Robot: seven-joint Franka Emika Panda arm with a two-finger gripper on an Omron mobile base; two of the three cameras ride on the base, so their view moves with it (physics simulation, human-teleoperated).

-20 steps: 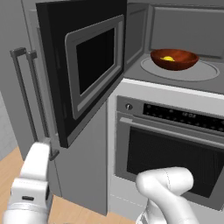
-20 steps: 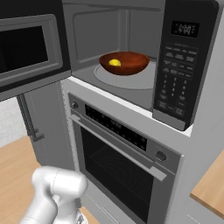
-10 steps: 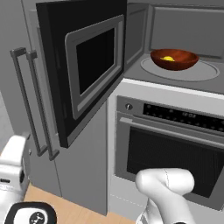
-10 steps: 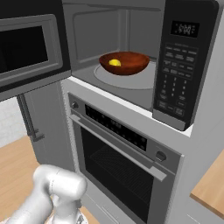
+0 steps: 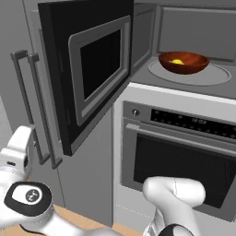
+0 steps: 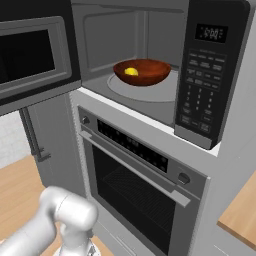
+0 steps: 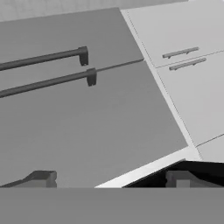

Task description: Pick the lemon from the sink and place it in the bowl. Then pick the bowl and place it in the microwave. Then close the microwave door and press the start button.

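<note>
The microwave (image 6: 204, 75) stands open, its black door (image 5: 87, 69) swung out to the left. On the round turntable (image 5: 216, 76) inside sits the reddish-brown bowl (image 5: 183, 62), with the yellow lemon (image 5: 176, 61) lying in it. From the right side the bowl (image 6: 141, 72), the lemon (image 6: 131, 71) and the door (image 6: 30, 55) appear again. My gripper (image 7: 110, 178) is open and holds nothing, its tips wide apart, facing a grey fridge front. My arm's end (image 5: 18, 152) hangs low on the left, below and left of the door. The sink is out of view.
A built-in oven (image 5: 184, 156) with a dark window sits directly under the microwave. Two long dark fridge handles (image 5: 34, 106) run vertically left of the door, seen close as handles (image 7: 48, 57). Pale cupboard doors lie beyond. Wooden floor (image 6: 15, 185) spreads below.
My arm's end has swung further left and its elbow joint has come into the lower left corner. Door, bowl and lemon have not moved.
</note>
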